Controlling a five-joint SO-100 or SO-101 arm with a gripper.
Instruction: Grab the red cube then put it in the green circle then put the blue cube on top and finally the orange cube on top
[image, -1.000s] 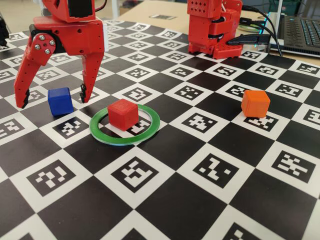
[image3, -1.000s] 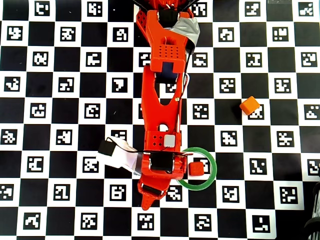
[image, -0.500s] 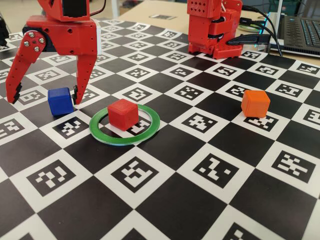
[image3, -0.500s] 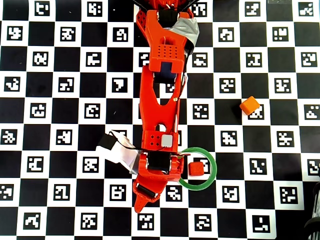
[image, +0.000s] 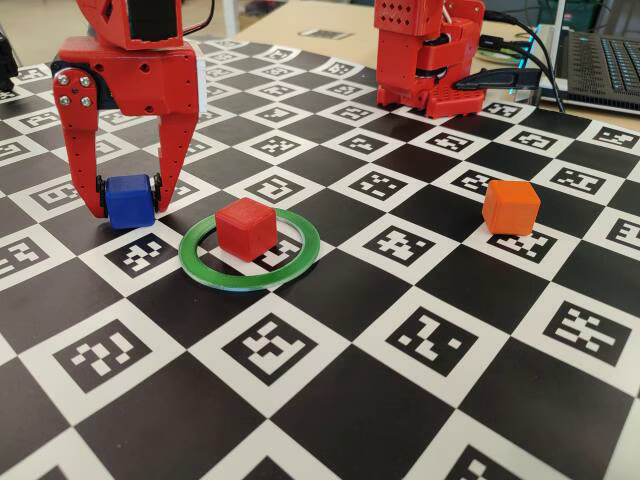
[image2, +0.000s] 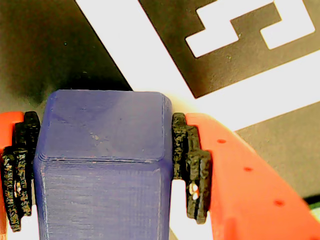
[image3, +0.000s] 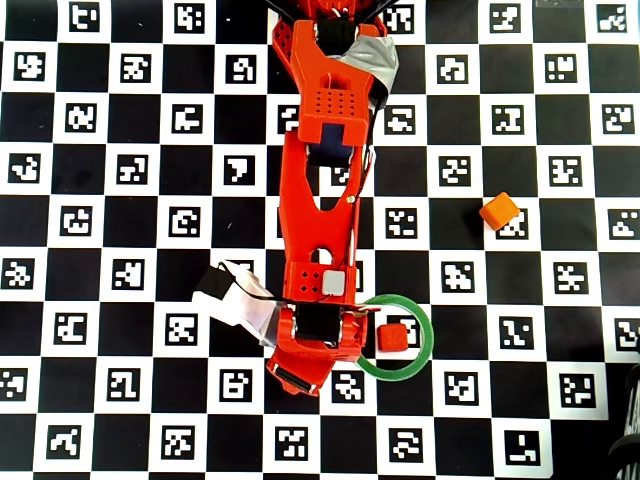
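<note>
The blue cube sits between my gripper's red fingers, low at the board, left of the green circle. In the wrist view the blue cube fills the gap of the gripper, with the black pads against both its sides. The red cube stands inside the ring, also in the overhead view, where the ring lies just right of the arm. The orange cube stands alone to the right, and also shows in the overhead view. The arm hides the blue cube in the overhead view.
The board is a black-and-white checker pattern with printed markers. The arm's red base stands at the back. A laptop and cables lie at the back right, off the board.
</note>
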